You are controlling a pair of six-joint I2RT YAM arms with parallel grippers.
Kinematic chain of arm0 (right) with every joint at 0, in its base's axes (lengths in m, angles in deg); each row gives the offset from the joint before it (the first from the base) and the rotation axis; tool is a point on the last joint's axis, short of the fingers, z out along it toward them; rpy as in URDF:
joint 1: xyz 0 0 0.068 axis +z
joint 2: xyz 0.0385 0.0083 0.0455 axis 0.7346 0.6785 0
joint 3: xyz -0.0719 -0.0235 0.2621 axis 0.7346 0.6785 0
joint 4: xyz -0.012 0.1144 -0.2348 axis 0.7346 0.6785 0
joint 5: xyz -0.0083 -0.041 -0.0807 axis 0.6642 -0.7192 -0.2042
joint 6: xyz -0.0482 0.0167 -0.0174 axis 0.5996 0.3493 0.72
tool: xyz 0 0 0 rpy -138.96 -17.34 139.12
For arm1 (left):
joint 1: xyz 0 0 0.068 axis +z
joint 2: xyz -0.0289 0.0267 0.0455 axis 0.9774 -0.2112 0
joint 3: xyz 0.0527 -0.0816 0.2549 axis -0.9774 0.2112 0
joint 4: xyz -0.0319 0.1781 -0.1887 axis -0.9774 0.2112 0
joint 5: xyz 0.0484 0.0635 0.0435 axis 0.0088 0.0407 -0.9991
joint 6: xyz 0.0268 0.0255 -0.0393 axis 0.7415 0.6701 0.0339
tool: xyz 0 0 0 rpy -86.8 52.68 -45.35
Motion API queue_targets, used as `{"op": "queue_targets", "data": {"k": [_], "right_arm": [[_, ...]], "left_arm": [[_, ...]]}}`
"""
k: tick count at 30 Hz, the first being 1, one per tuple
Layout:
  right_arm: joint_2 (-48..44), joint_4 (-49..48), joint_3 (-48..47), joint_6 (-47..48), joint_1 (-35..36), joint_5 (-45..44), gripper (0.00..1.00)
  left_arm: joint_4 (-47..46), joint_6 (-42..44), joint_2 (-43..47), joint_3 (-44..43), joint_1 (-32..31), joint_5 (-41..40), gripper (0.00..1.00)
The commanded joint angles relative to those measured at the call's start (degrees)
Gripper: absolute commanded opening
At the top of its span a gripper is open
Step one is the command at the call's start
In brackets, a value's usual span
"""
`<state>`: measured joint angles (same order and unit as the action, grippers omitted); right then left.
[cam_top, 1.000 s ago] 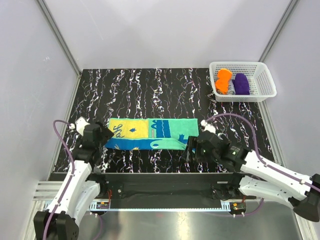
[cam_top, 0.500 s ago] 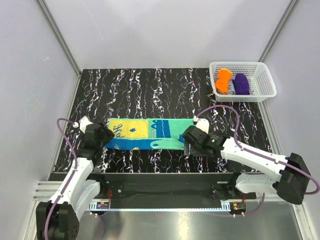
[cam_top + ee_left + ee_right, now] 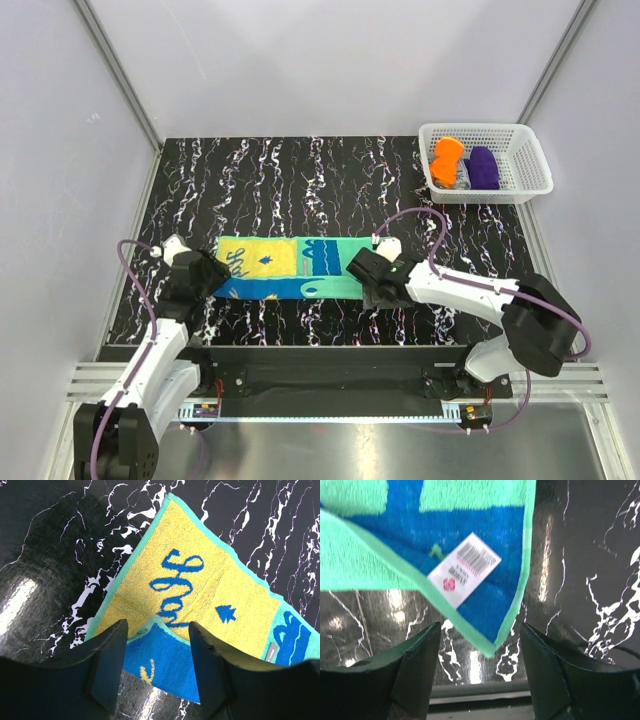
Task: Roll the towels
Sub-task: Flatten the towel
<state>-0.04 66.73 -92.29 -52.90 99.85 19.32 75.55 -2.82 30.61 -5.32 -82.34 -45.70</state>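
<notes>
The teal, blue and yellow towel (image 3: 300, 268) lies flat along the near part of the table. My left gripper (image 3: 207, 277) sits at its near left corner. In the left wrist view that corner (image 3: 165, 652) is turned over, blue side up, and lies between the open fingers (image 3: 107, 665) of the left gripper (image 3: 157, 626). My right gripper (image 3: 368, 287) is at the near right corner. That corner (image 3: 490, 630) is folded back with a white label (image 3: 464, 567) showing, its tip between the right gripper's (image 3: 481, 626) open fingers. A rolled orange towel (image 3: 447, 160) lies in the basket.
The white lattice basket (image 3: 530, 160) stands at the far right corner and also holds a purple roll (image 3: 484, 168). The black marbled tabletop (image 3: 300, 190) stretches behind the towel. Grey walls close in the sides and back. The table's front rail (image 3: 470, 690) runs just below the right fingers.
My right arm has come down over the towel's near right corner, which now lies folded back. The left jaws have narrowed around the turned-over left corner.
</notes>
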Motion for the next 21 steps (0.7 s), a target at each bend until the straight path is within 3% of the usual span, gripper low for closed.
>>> {"op": "queue_targets", "data": {"k": [1,7,14,18,19,21], "right_arm": [[0.9,-2.8,-2.9,2.0,-1.7,-2.8,0.70],[2.5,-3.7,-3.8,4.1,-2.5,-2.5,0.64],[3.0,-6.6,-1.6,3.9,-2.5,2.0,0.34],[2.0,-7.2,-0.1,3.6,-2.5,2.9,0.17],[1.8,-7.3,0.1,3.7,-2.5,3.1,0.08],[1.1,-7.0,0.3,3.6,-2.5,3.1,0.00]], "left_arm": [[-3.8,1.1,0.7,0.4,0.2,1.1,0.54],[-4.3,1.5,0.0,0.3,0.2,1.6,0.45],[-4.6,1.9,-0.8,0.2,0.2,1.8,0.22],[-4.5,1.9,-1.2,0.0,0.2,1.9,0.04],[-4.6,1.9,-1.3,-0.1,0.2,2.0,0.00],[-4.7,1.9,-1.5,0.0,0.2,2.1,0.00]]}}
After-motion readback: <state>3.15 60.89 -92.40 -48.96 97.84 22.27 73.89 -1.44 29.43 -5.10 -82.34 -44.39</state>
